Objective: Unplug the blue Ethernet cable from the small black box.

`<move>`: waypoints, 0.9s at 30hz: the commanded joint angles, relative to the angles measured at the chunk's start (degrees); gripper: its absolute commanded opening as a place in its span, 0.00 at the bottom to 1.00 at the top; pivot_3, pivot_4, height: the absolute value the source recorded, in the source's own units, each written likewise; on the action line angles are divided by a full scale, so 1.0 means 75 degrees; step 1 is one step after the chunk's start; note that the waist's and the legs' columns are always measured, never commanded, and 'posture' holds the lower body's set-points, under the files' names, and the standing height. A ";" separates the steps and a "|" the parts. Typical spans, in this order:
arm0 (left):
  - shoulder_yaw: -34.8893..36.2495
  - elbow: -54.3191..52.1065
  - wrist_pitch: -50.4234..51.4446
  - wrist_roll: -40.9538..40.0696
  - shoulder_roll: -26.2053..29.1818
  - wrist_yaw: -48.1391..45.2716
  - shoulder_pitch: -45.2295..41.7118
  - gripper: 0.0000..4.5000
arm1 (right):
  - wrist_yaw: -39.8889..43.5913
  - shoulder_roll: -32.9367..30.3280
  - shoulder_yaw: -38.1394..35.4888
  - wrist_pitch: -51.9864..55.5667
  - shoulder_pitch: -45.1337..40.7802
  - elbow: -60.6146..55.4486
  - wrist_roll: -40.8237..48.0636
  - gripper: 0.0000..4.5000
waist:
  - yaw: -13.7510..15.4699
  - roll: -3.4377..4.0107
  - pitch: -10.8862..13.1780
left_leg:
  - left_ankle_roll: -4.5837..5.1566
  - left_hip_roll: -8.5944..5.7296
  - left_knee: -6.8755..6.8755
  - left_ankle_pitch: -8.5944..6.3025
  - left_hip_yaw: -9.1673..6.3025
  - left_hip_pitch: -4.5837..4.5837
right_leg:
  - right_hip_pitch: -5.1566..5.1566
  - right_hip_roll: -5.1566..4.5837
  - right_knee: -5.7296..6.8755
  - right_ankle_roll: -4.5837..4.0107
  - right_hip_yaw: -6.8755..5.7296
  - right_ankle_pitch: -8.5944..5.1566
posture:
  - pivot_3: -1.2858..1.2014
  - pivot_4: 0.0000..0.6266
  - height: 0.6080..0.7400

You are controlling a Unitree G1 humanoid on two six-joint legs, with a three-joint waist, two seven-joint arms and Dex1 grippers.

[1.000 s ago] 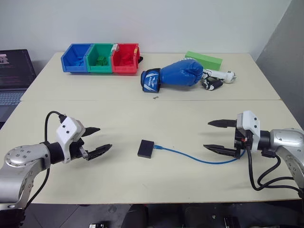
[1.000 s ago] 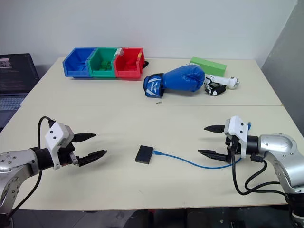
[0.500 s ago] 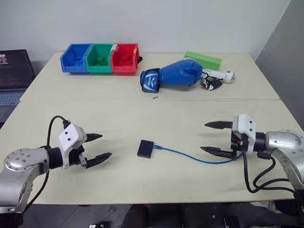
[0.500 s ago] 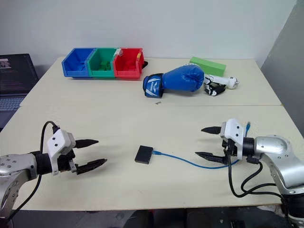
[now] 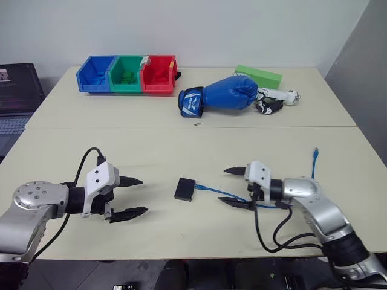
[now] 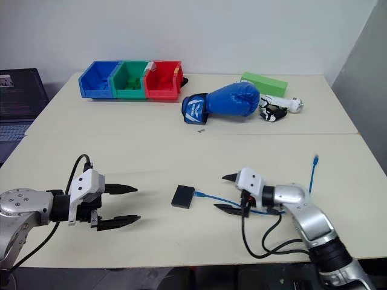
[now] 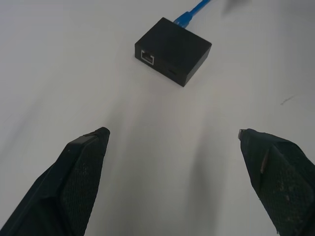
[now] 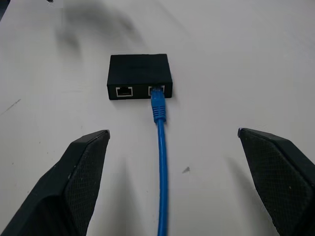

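A large blue boxing glove with a white-marked cuff is laid near the far middle of the pale beige table. Well to its left, a row of three plastic bins is set: blue, green and red. Just behind the glove a flat green block is seen, and beside it a small black-and-white item. A dark laptop is placed off the table's left edge.

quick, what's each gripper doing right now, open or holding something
Left gripper: open, holding nothing, short of the small black box.
Right gripper: open, holding nothing, fingers either side of the blue Ethernet cable.
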 commanded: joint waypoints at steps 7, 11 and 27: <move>-0.0374 -0.0205 0.0141 -0.0142 0.0121 -0.0258 -0.0518 1.00 | -0.0339 0.0762 0.0524 -0.0550 -0.0881 0.1480 -0.0906 0.99 | -0.0011 0.0002 0.0001 | 0.0000 0.0001 -0.0001 0.0000 0.0000 0.0007 | -0.0004 0.0009 0.0013 -0.0001 -0.0001 -0.0001 | 0.52 0.24 1.00; -0.0428 -0.0279 0.0163 -0.0138 0.0129 -0.0259 -0.0506 1.00 | -0.0247 0.0850 0.0709 -0.0541 -0.0920 0.1441 -0.1060 0.99 | -0.0024 0.0001 0.0001 | 0.0000 0.0002 -0.0001 0.0000 0.0000 0.0011 | -0.0003 0.0010 0.0019 -0.0001 -0.0001 -0.0001 | 0.52 0.24 1.00; -0.0643 -0.0083 0.0468 -0.0227 -0.0225 0.0086 -0.0839 1.00 | -0.0423 0.0912 0.0852 -0.0013 -0.1167 0.1015 -0.1475 0.14 | -0.0027 0.0002 0.0001 | 0.0000 0.0003 0.0000 0.0000 -0.0004 0.0031 | -0.0003 0.0019 0.0063 -0.0026 -0.0004 -0.0015 | 0.52 0.24 1.00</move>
